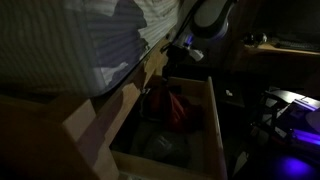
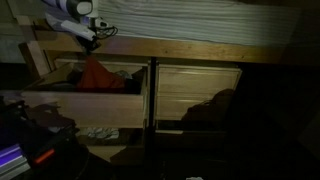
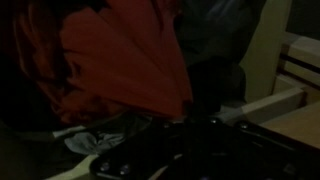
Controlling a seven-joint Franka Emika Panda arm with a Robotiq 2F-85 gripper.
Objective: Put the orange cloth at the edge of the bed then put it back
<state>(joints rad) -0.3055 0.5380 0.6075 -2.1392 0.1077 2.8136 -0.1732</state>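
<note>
The gripper (image 2: 89,40) hung above the open drawer (image 2: 85,108), over its back part, and the pictures were too dark to tell how far its jaws stood apart, but they had hold of a red cloth. In the wrist view the gripper (image 3: 170,150) was only a dark shape along the lower edge, with the cloth (image 3: 120,60) filling the frame just beyond it, its folds running together toward one point. In an exterior view the cloth (image 2: 97,76) rose in a peak from inside the drawer to just under the gripper. In an exterior view the gripper (image 1: 186,46) sat above the drawer's far end, and the cloth (image 1: 176,108) lay inside the drawer (image 1: 215,120) among other dark things too dim to name. The bed (image 2: 200,25), with striped sheets, lay directly above the drawer. A second drawer front (image 2: 200,95) stood just beside the open drawer, under the same bed (image 1: 100,40).
</note>
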